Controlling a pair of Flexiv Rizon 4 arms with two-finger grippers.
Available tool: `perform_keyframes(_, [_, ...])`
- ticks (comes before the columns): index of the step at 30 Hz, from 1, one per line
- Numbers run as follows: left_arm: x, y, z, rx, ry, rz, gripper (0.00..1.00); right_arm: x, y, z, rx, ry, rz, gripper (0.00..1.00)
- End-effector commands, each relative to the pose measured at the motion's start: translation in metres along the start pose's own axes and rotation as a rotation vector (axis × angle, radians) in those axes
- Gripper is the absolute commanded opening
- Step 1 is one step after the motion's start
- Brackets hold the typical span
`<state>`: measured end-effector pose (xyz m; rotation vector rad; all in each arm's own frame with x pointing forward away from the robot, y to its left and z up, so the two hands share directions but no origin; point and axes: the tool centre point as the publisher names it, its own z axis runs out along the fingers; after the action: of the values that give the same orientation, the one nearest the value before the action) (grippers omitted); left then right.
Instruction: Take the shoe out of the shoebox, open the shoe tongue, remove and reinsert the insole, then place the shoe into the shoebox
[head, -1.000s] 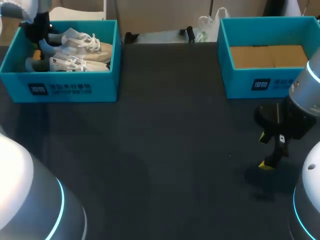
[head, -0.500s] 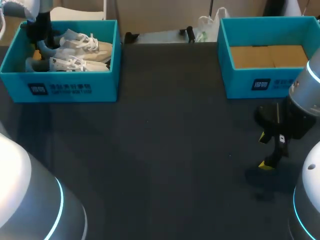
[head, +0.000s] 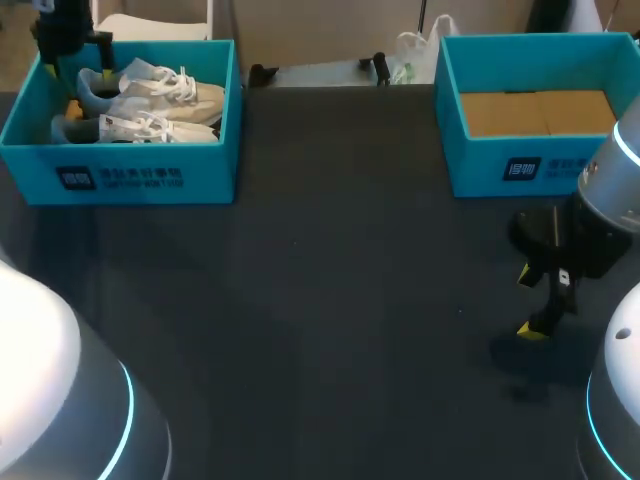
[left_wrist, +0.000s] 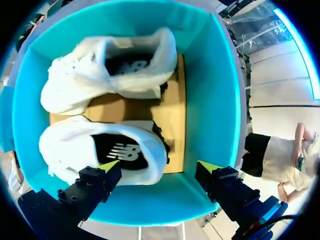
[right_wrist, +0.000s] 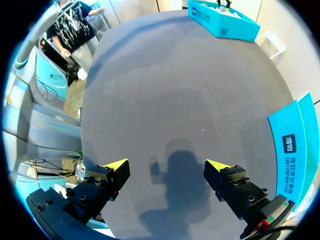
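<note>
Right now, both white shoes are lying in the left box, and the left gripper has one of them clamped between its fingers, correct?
Not quite. Both white shoes do lie in the left box, but the left gripper holds nothing. The left wrist view shows its fingers wide open over the box, with neither shoe clamped between them.

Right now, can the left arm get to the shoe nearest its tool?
Probably yes. The left tool hangs open above the shoebox, the near shoe lies uncovered below it, and nothing sits in between.

Inside the shoebox (left_wrist: 210, 100), two shoes (left_wrist: 70, 145) leave only a cardboard strip (left_wrist: 172, 110) free beside their heels; walls close every side.
</note>
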<state>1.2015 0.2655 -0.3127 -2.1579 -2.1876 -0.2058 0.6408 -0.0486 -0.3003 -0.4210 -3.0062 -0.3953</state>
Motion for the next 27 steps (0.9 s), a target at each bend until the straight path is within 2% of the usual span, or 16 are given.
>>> perform_keyframes(1, [0.001,-0.048,-0.037,-0.031,-0.008,-0.012,1.00,0.001,0.000,0.001,0.001,-0.003,0.001,1.00])
perform_keyframes(6, [0.005,-0.083,-0.052,-0.028,-0.029,-0.029,1.00,0.001,0.000,0.001,0.001,-0.003,0.001,1.00])
perform_keyframes(9, [0.010,-0.102,-0.060,0.045,-0.055,-0.059,1.00,0.001,0.000,0.001,0.001,-0.003,0.001,1.00])
perform_keyframes(22, [0.010,-0.102,-0.060,0.045,-0.055,-0.059,1.00,0.001,0.000,0.001,0.001,-0.003,0.001,1.00])
perform_keyframes(24, [0.011,-0.113,-0.059,0.040,-0.050,-0.058,1.00,0.001,0.000,0.001,0.001,-0.003,0.001,1.00])
perform_keyframes(26, [0.011,-0.129,-0.053,0.071,-0.055,-0.048,1.00,0.001,0.000,0.001,0.001,-0.003,0.001,1.00])
perform_keyframes(27, [0.010,-0.136,-0.050,0.053,-0.037,-0.053,1.00,0.001,0.000,0.001,0.001,-0.003,0.001,1.00])
